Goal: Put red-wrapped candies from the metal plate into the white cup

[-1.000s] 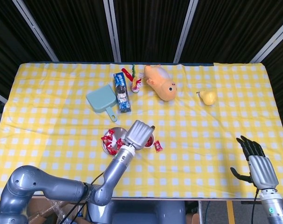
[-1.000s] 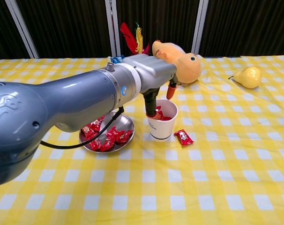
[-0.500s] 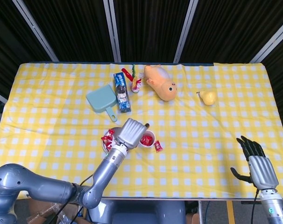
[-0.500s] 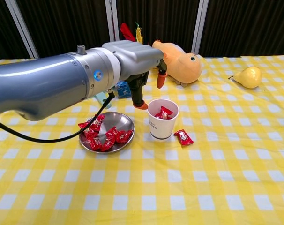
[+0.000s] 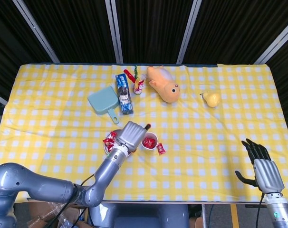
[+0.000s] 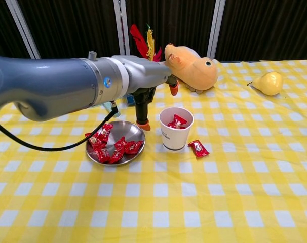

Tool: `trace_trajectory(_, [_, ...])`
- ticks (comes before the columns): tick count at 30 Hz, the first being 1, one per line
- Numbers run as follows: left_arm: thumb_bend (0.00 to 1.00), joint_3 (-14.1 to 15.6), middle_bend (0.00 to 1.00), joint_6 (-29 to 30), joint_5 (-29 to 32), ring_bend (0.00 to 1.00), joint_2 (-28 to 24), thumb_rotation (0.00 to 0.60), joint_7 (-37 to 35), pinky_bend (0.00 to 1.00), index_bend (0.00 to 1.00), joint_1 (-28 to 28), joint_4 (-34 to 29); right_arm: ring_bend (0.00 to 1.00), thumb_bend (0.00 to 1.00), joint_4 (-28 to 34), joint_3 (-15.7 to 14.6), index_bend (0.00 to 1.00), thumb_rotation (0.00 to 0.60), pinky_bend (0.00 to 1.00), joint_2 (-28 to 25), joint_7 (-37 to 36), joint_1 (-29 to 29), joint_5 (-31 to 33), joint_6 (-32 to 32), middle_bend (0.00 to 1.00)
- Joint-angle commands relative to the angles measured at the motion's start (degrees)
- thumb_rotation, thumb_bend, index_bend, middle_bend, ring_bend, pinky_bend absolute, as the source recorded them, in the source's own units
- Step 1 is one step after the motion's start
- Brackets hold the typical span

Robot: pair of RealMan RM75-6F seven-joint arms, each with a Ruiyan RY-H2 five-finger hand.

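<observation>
Your left robot hand (image 6: 143, 83) hovers over the metal plate (image 6: 135, 132), fingers apart, grasping nothing. Red-wrapped candies sit in the white cup (image 6: 175, 135). Your right robot hand (image 5: 261, 167) is released.

Plate (image 6: 138, 132) is shiny polished metal, and the candies (image 6: 124, 147) have glossy crinkly red wrappers. Cup (image 6: 175, 137) looks like matt white paper. The cloth (image 6: 234, 192) is soft checked fabric, a bit wrinkled. Left arm (image 6: 57, 91) has a smooth satin grey shell. Pear (image 6: 268, 82) looks like smooth plastic.
</observation>
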State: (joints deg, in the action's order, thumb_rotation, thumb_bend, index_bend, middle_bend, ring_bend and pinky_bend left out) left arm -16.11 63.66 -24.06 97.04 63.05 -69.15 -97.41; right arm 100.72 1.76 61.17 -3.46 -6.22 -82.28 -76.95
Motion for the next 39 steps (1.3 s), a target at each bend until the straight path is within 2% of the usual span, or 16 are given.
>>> trace_trajectory(1, [0.18,-0.95,0.96,-0.84,2.45,0.98,1.39,0.600,0.73,1.00,0.20,-1.99,1.90,0.00,0.34,-0.01,0.04,0.00,0.600,0.00,-0.07,-0.14,-0.04,0.04,0.06,0.00])
trace_trajectory(8, [0.27,-1.14,0.96,-1.63,5.63,0.98,4.05,0.600,1.51,1.00,0.22,-4.96,5.42,0.00,0.34,0.09,0.15,0.00,0.600,0.00,-0.30,-0.59,-0.12,0.27,0.31,0.00])
trace_trajectory(13, [0.30,-0.96,0.96,-1.60,6.71,0.98,5.25,0.600,1.81,1.00,0.24,-6.25,6.83,0.00,0.34,0.07,0.22,0.00,0.600,0.00,-0.34,-0.72,-0.15,0.32,0.33,0.00])
trace_trajectory(19, [0.31,-0.49,0.96,-1.21,7.52,0.98,5.75,0.600,1.63,1.00,0.31,-7.01,7.18,0.00,0.34,0.06,0.16,0.00,0.600,0.00,-0.29,-0.60,-0.17,0.14,0.32,0.00])
trace_trajectory(29, [0.31,0.52,0.96,-0.07,6.23,0.98,3.43,0.600,-0.17,1.00,0.31,-6.21,3.54,0.00,0.34,0.05,0.14,0.00,0.600,0.00,-0.12,-0.20,-0.07,0.14,0.13,0.00])
trace_trajectory(39, [0.31,2.67,0.96,-0.52,4.37,0.98,-0.15,0.600,-1.77,1.00,0.31,-5.34,-4.11,0.00,0.34,0.07,0.09,0.00,0.600,0.00,0.25,0.71,-0.07,0.08,0.02,0.00])
